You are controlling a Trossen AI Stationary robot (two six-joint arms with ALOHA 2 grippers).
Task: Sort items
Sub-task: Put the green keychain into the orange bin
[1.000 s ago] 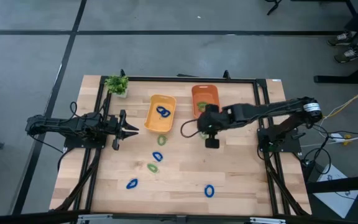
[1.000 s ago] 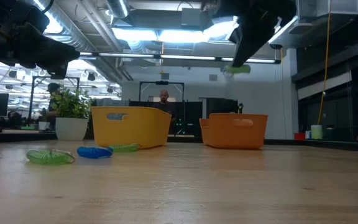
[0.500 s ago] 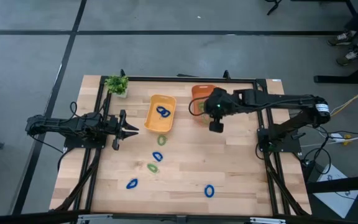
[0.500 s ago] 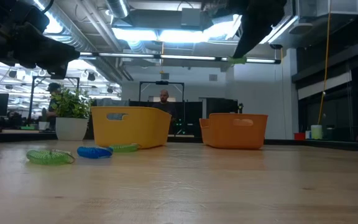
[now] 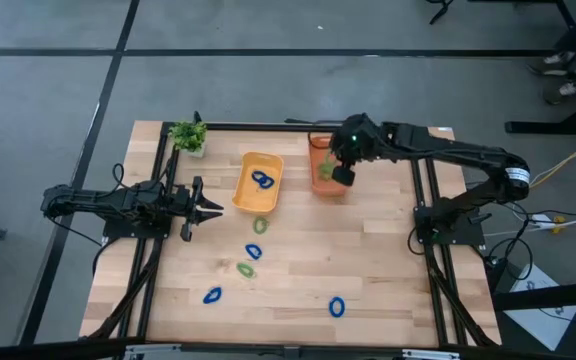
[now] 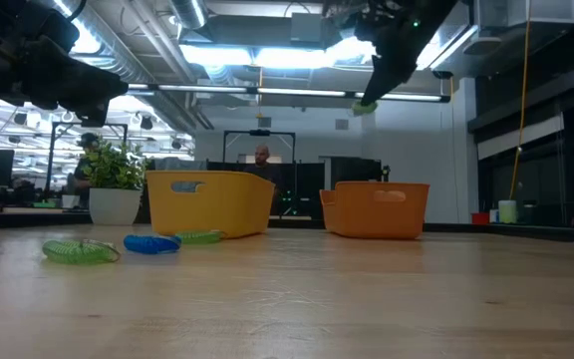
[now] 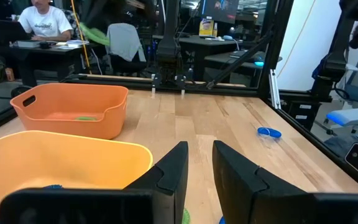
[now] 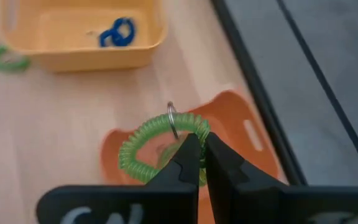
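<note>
My right gripper (image 5: pixel 330 175) hangs over the orange bin (image 5: pixel 318 150) and is shut on a green coiled ring (image 8: pixel 157 149), which also shows high up in the low view (image 6: pixel 364 105). My left gripper (image 5: pixel 216 208) waits open and empty near the table's left side, beside the yellow bin (image 5: pixel 258 182). The yellow bin holds blue rings (image 5: pixel 262 180). The orange bin holds a green ring (image 7: pixel 86 117). Loose rings lie flat on the table: green ones (image 5: pixel 259 226) (image 5: pixel 246 269) and blue ones (image 5: pixel 253 250) (image 5: pixel 212 295) (image 5: pixel 337 306). My right gripper pinches the green ring's coil at one side (image 8: pixel 190 138) between its two fingers, close to a small metal loop (image 8: pixel 172 117). The fingers come from above, pointing down. The ring is lifted clear and hangs above the orange bin's inside.
A small leafy plant (image 5: pixel 188 135) stands at the far left corner. A dark frame (image 5: pixel 268 127) runs along the table's far edge and sides. Bare wood lies on the table's near right part (image 5: pixel 388 270). People sit at desks in the room beyond (image 7: pixel 42 22).
My right gripper has carried the green ring toward the table's far edge, from in front of the orange bin's near end to above the bin. It has stayed shut, with the ring clear of the table.
</note>
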